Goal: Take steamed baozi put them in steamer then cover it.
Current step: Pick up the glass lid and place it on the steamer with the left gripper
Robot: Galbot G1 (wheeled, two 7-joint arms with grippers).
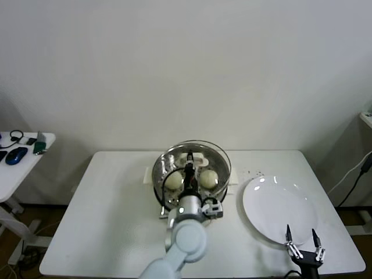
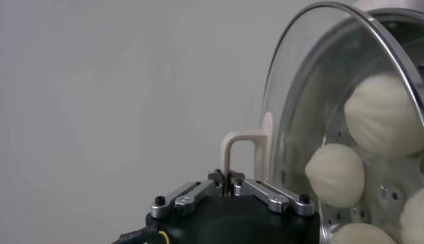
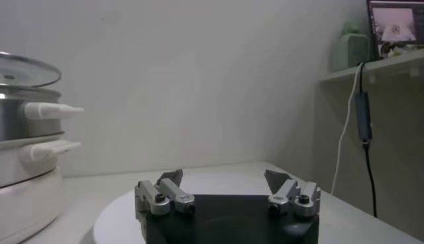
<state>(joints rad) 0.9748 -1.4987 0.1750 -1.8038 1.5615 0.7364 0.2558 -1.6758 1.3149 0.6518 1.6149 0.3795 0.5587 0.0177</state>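
The steamer [image 1: 159, 177] stands at the table's middle back, on its white base. The glass cover [image 1: 221, 159] is over it, slightly tilted; I cannot tell whether it rests on the rim. My left gripper [image 1: 189, 167] is shut on the cover's whitish handle [image 2: 240, 147]. In the left wrist view the gripper [image 2: 227, 181] pinches that handle, with the cover's glass [image 2: 298, 99] beside it. Baozi [image 1: 174, 181] [image 1: 208, 178] lie in the basket, and several show through the glass [image 2: 335, 174]. My right gripper [image 1: 302, 236] is open and empty over the plate's near edge.
A flat white plate [image 1: 278, 204] lies right of the steamer and is bare; it also shows in the right wrist view [image 3: 116, 213], with the steamer [image 3: 16, 126] beyond it. A small side table [image 1: 26, 152] with small items stands far left.
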